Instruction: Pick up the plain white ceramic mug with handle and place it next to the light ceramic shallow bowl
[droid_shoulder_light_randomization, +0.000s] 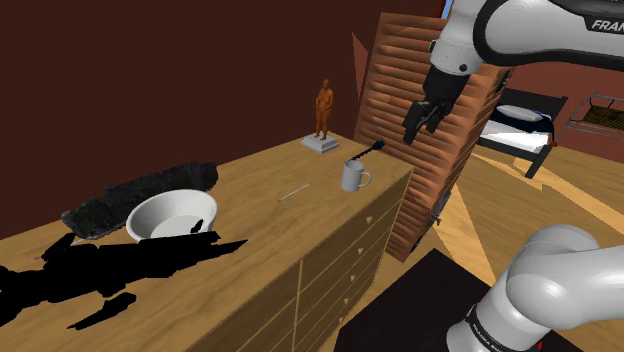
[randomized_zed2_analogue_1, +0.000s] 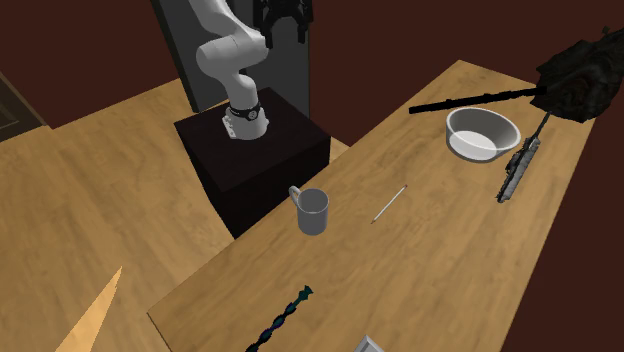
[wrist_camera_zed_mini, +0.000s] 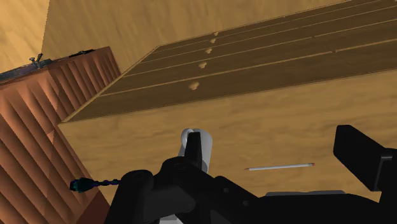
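the gripper (droid_shoulder_light_randomization: 416, 128) hangs high and off to the side of the mug (droid_shoulder_light_randomization: 353, 177), jaws wide apart and holding nothing. the white arm (droid_shoulder_light_randomization: 520, 30) arches over from the stand (droid_shoulder_light_randomization: 400, 312). the white mug stands upright on the wooden dresser (droid_shoulder_light_randomization: 262, 232), well apart from the shallow white bowl (droid_shoulder_light_randomization: 172, 214).

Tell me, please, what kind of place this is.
Probably a bedroom in a house: a wooden dresser with rows of drawers serves as the work surface, a bed stands beyond it, and a small brown figurine decorates the dresser top.
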